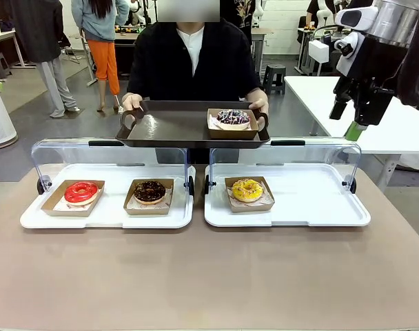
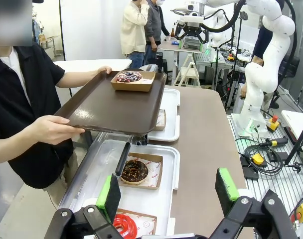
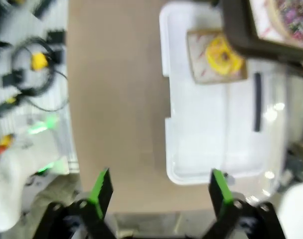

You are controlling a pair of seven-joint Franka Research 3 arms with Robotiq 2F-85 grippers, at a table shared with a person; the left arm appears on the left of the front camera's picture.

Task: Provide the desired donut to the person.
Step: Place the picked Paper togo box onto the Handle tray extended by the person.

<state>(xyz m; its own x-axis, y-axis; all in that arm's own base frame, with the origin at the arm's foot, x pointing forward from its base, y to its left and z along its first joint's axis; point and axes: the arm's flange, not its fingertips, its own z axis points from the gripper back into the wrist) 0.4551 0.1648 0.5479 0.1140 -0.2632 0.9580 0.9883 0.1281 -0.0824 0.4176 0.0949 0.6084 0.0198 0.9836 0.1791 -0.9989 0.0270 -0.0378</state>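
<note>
**Donut hand-over: sprinkled donut on the person's tray, both claws empty**

On the left white tray (image 1: 30, 219), the red donut (image 1: 80, 192) and the chocolate donut (image 1: 149, 191) sit side by side, each in its own paper box. In the left wrist view, the left claw (image 2: 168, 190) is off to the side of this tray, pointing nearly level toward it, released, with nothing between its pads. The chocolate donut (image 2: 134, 171) lies just ahead of it, toward the left-hand pad, and the red donut (image 2: 122, 226) appears just below that pad in the view.

At centre, the person (image 1: 192, 69) holds a brown tray (image 1: 175, 127) by both ends, above the far edge of the tabletop (image 1: 209, 276). The sprinkled donut (image 1: 233, 118) rests in its box at the tray's right end, so the hand-over appears to be complete. Whether another donut is wanted cannot be told.

On the right white tray (image 1: 320, 207), the yellow donut (image 1: 247, 189) sits alone. The right claw (image 3: 160, 188) is raised high at the right and is likewise released and empty. Its wrist view is blurred, but the yellow donut (image 3: 222, 56) seems to lie well ahead of it, across bare tray.

The key relation is that the left claw is nearer the red and chocolate donuts, and the right claw is nearer the yellow and sprinkled ones. Each donut is round, so no long axis constrains the wrist.
</note>
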